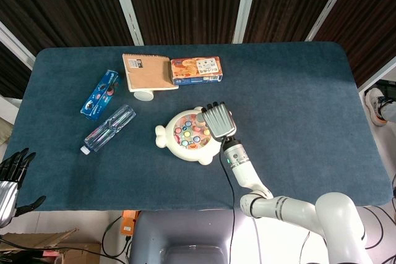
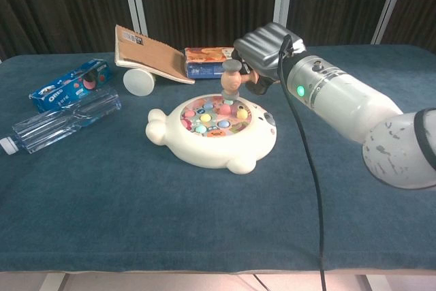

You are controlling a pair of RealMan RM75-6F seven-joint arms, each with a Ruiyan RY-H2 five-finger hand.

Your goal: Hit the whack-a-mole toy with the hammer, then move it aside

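The whack-a-mole toy [image 1: 185,134] [image 2: 211,131] is a cream, seal-shaped base with several coloured buttons, lying mid-table. My right hand [image 1: 216,120] [image 2: 262,52] hovers over its right side and grips a small toy hammer [image 2: 231,80]. The hammer's head stands upright, and its lower end sits just above the buttons at the toy's far edge. In the head view the hand hides most of the hammer. My left hand [image 1: 11,177] rests off the table's near left corner with fingers spread and nothing in it.
A clear water bottle [image 1: 109,128] [image 2: 58,124] and a blue Oreo pack [image 1: 99,94] [image 2: 68,85] lie left of the toy. Behind it a brown notebook [image 1: 147,71] [image 2: 153,52] leans on a white roll [image 2: 139,82], beside an orange snack box [image 1: 196,70] [image 2: 208,60].
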